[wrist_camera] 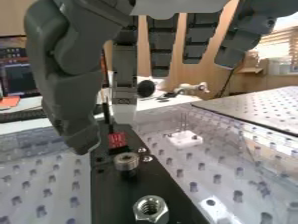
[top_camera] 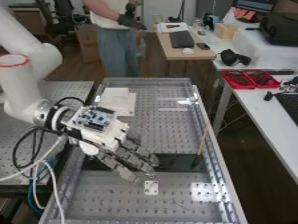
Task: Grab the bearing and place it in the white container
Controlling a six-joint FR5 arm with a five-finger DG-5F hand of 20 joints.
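In the wrist view my hand (wrist_camera: pixel 70 95) is empty, thumb well apart from the nearly straight fingers. What I take for the bearing (wrist_camera: pixel 126 162) is a short metal cylinder, its axis upright, close by my thumb's tip but out of contact. The grasp turns on that gap: I judge I must bring thumb and fingers to opposite sides of it, sparing the hex nut (wrist_camera: pixel 151 209) nearby. Both rest on a dark bar (wrist_camera: pixel 110 200) above a perforated surface, with a red block (wrist_camera: pixel 117 140) and a white block (wrist_camera: pixel 185 139) near.

In the high view I am above the bench (top_camera: pixel 176 207), fingers slanting down across the bar. The likely white container (top_camera: pixel 120 102) lies towards the bench's far end, apart from me. Red trays (top_camera: pixel 238 80) sit on a side table (top_camera: pixel 266 107).
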